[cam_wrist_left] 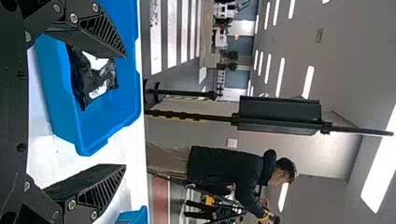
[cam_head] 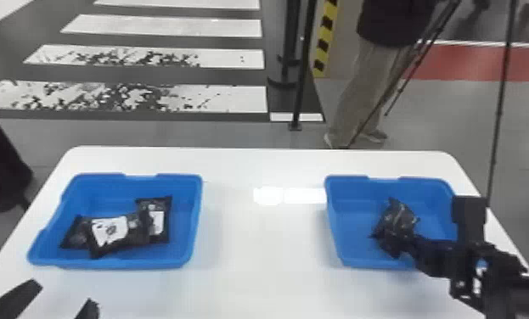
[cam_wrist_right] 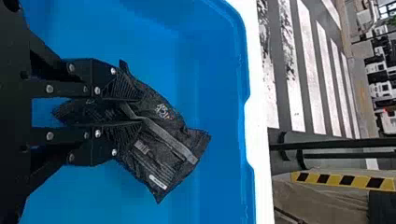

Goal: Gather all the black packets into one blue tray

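Black packet (cam_head: 398, 214), pinched by right tool (cam_head: 397, 245), jutting past its fingertips, inside right blue tray (cam_head: 337, 225). Tray walls around that tool. Left tool (cam_head: 63, 293): fingers spread, near side of left blue tray (cam_head: 123, 262), whose near wall stands between it and three overlapping black packets (cam_head: 138, 229). Both trays on white worktop (cam_head: 263, 254); black pole (cam_head: 303, 76) beyond.

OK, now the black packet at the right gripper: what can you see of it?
The black packet looks like thin, crinkled plastic, flattish, with a grey band across it, small light print and a white label near one edge. It is creased where the right gripper's fingers pinch it, inside the right-hand blue tray. Whether it touches the floor, I can't tell.
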